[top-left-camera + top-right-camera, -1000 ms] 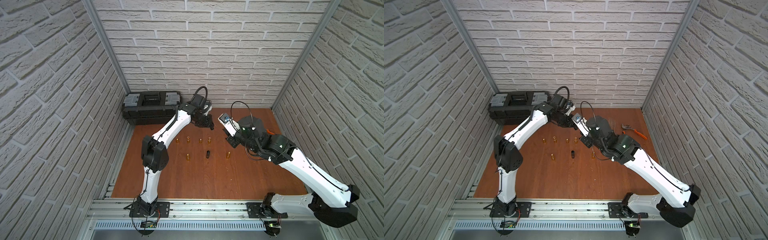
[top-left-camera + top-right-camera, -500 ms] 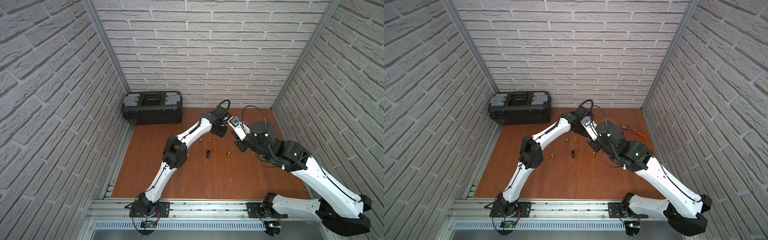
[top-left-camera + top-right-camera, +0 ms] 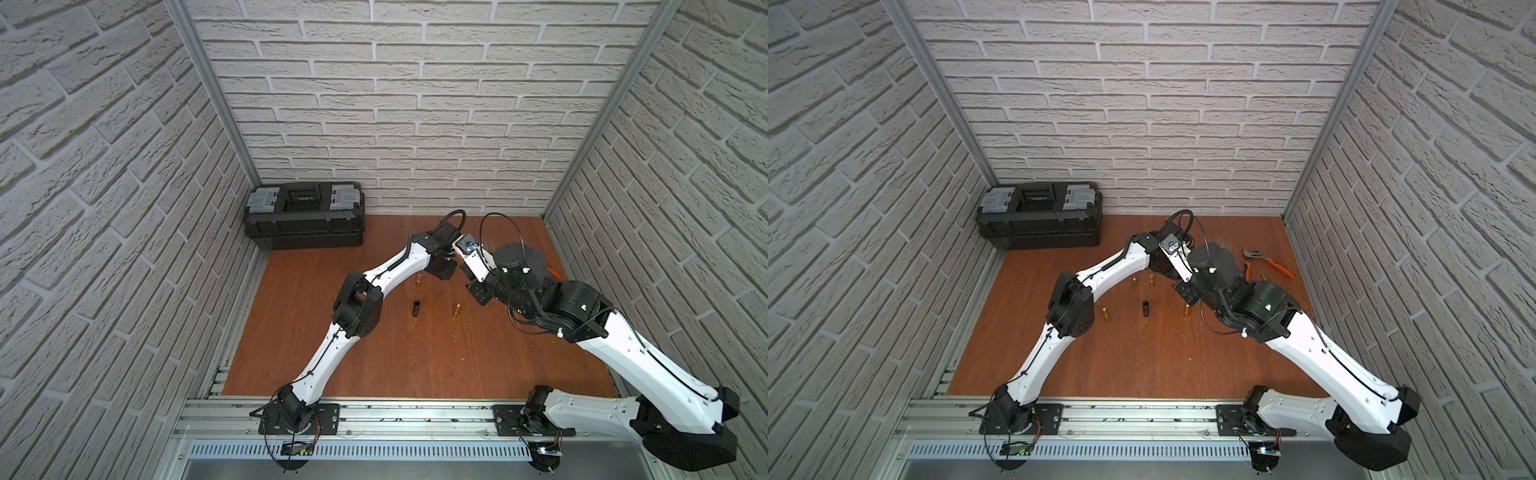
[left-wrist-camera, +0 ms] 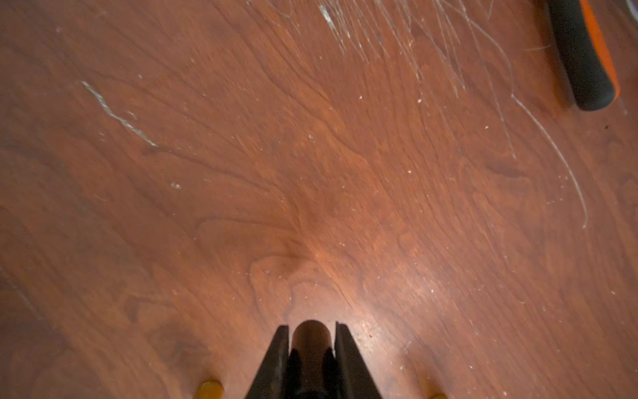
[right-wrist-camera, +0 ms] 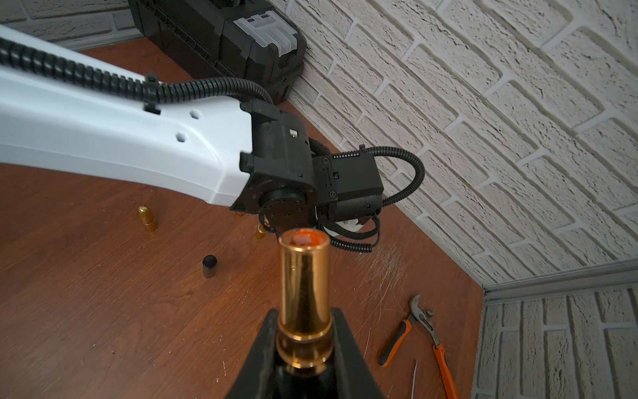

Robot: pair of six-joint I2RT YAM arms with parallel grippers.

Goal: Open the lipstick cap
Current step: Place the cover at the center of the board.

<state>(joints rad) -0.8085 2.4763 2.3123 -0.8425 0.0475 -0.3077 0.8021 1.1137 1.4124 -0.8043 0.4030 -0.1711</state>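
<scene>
White shell links (image 5: pixel 103 138), black joint housings (image 3: pixel 357 303). Black corrugated cable (image 5: pixel 86 77), clipped, into wrist housing (image 5: pixel 279 152); status LED (image 5: pixel 293 132) on wrist housing; right gripper (image 5: pixel 305 312): black wedge fingers (image 5: pixel 255 352).

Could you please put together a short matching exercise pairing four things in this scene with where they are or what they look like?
Things:
1. gold lipstick tube
2. dark cap
3. toolbox
4. pliers

Descriptions:
A. orange handles
B. far left corner of the table
C. clamped in the right gripper
D. clamped in the left gripper

Pairs: 1-C, 2-D, 3-B, 4-A
</scene>
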